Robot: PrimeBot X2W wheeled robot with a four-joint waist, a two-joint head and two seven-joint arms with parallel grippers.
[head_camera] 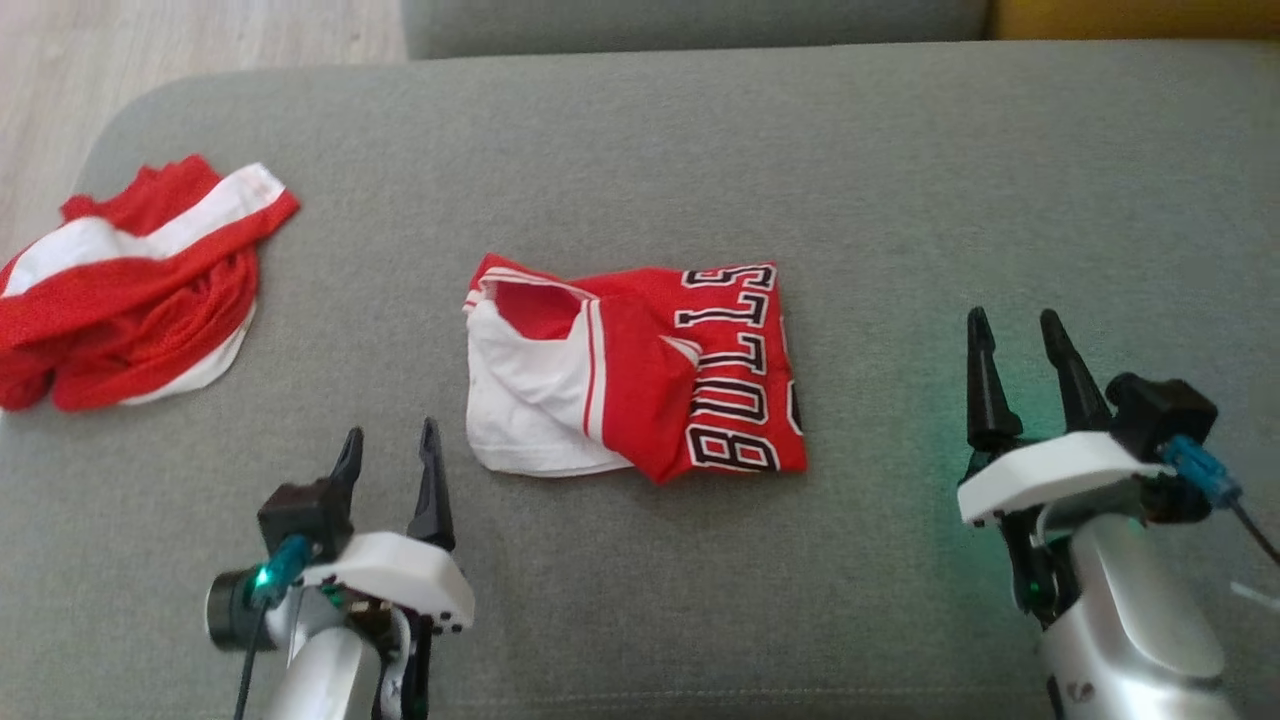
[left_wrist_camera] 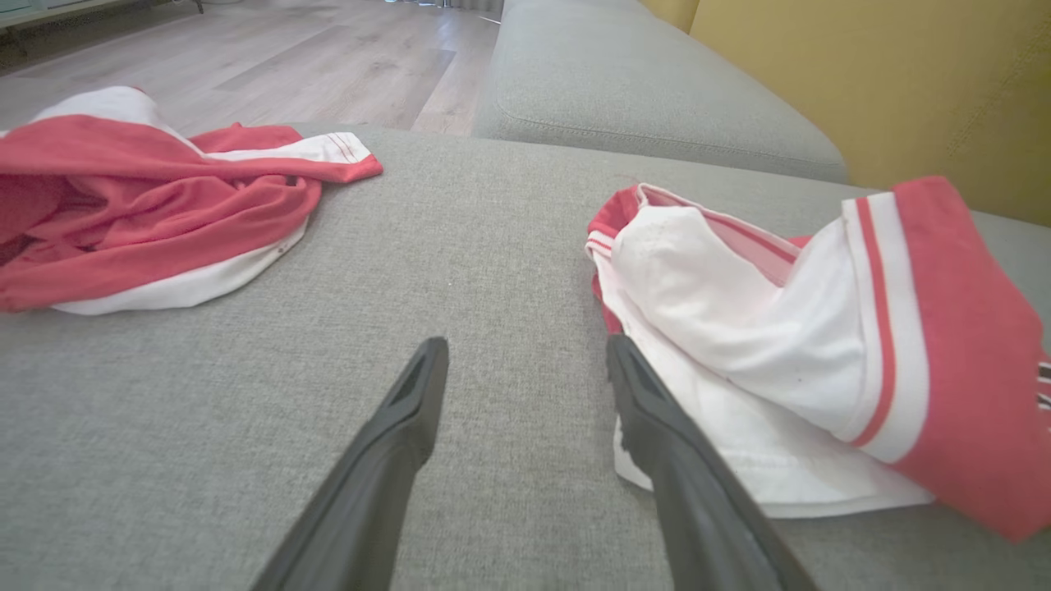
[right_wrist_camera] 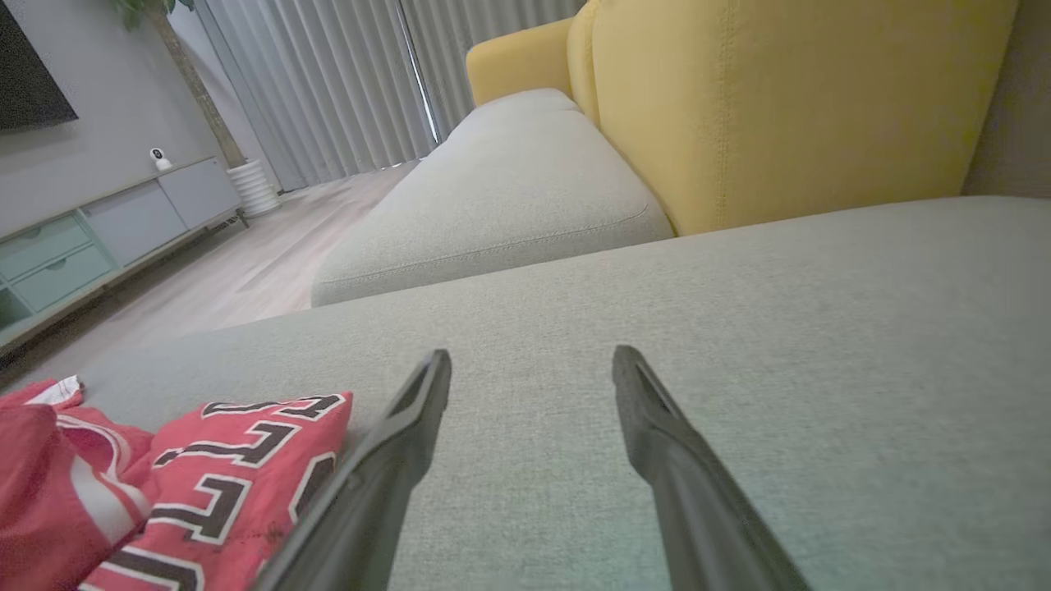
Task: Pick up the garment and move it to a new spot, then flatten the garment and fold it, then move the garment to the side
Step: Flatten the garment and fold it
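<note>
White lining of the jersey (left_wrist_camera: pixel 788 328) up close from the left wrist; black lettering and a yellow backrest (right_wrist_camera: pixel 780 107) from the right wrist. Left gripper (head_camera: pixel 391 428) and right gripper (head_camera: pixel 1012 314) both spread apart, holding nothing. Crumpled between them, just right of the left one, well left of the right.

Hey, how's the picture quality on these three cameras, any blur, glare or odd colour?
Head view: soft overall, green glow on the grey fabric cushion beside the right gripper. Left wrist view: even light, folded red and white jersey blurs toward the right edge. Right wrist view: crisp background, faint green tint on the cushion.
</note>
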